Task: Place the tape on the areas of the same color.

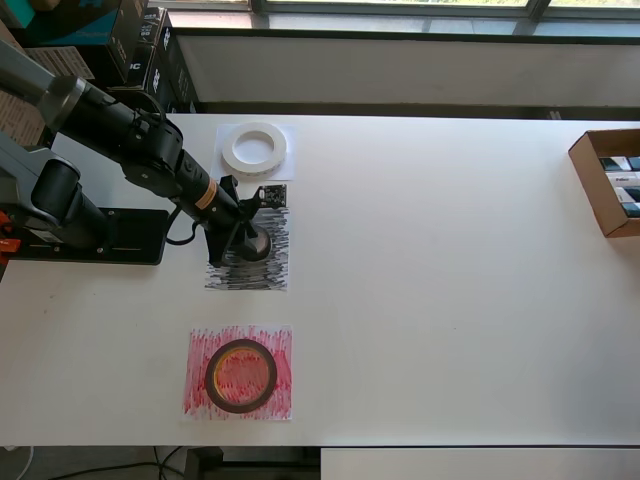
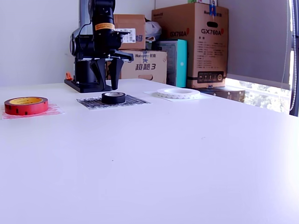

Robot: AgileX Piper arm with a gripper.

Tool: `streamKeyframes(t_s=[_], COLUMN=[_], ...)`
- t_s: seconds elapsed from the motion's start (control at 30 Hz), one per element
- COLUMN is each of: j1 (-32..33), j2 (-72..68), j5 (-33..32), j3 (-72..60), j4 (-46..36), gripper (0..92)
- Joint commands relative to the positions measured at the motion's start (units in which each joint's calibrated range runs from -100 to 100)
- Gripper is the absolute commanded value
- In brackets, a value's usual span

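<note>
I saw black tape roll (image 2: 113, 97) flat on black scribble sheet (image 2: 133, 100). Claw (image 2: 107, 74) hung just above roll, fingers apart, not touching. Red roll (image 1: 241, 375) on red sheet (image 1: 200, 345), white roll (image 1: 254, 149) on white sheet (image 1: 229, 132).

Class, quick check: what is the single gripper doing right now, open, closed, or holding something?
Gripper: open, jaws spread and holding nothing, poised just above the small black tape roll that lies on the black-scribbled paper sheet.
</note>
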State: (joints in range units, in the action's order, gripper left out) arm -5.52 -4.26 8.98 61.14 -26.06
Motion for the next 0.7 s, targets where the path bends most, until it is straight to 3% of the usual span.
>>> streamKeyframes(t_s=[0.0,0.3,0.67], j1=[0.7,2.1,2.8], j2=[0.8,12.4,15.0], j5=[-0.2,-0.3,-0.2], j3=[-1.5,-3.8,-10.5], j4=[0.0,-0.6,-0.9], gripper=[37.1,36.9,36.8])
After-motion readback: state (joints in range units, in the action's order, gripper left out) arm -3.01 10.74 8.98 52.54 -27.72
